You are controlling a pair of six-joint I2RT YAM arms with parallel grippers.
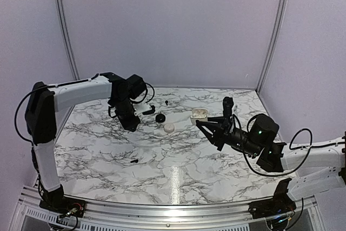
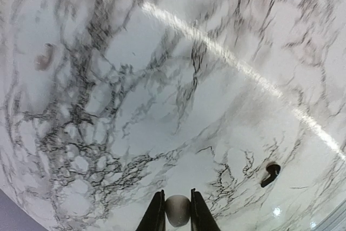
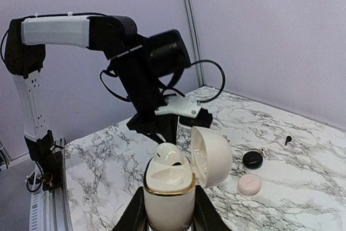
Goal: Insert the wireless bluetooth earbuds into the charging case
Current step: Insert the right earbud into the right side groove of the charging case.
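My right gripper [image 3: 168,213] is shut on the charging case [image 3: 167,198], a cream-white pebble with a gold rim, and holds it upright above the table. Its lid [image 3: 212,155] is hinged open to the back. One cream earbud [image 3: 171,154] sits in the far socket, and the near socket is bare. From the top view, the charging case [image 1: 199,114] is at the tip of the right gripper [image 1: 204,123], right of centre. My left gripper [image 2: 177,194] hangs over the marble with a small pale rounded earbud [image 2: 177,212] pinched between its fingers. The left gripper [image 1: 131,124] is at centre left.
A black round puck [image 1: 160,117] and a pale pink disc [image 1: 169,127] lie on the table [image 1: 178,187] between the two grippers. Small black stubs lie at the front left [image 1: 134,162] and at the back [image 1: 166,102]. One black stub [image 2: 270,172] shows right of the left fingers.
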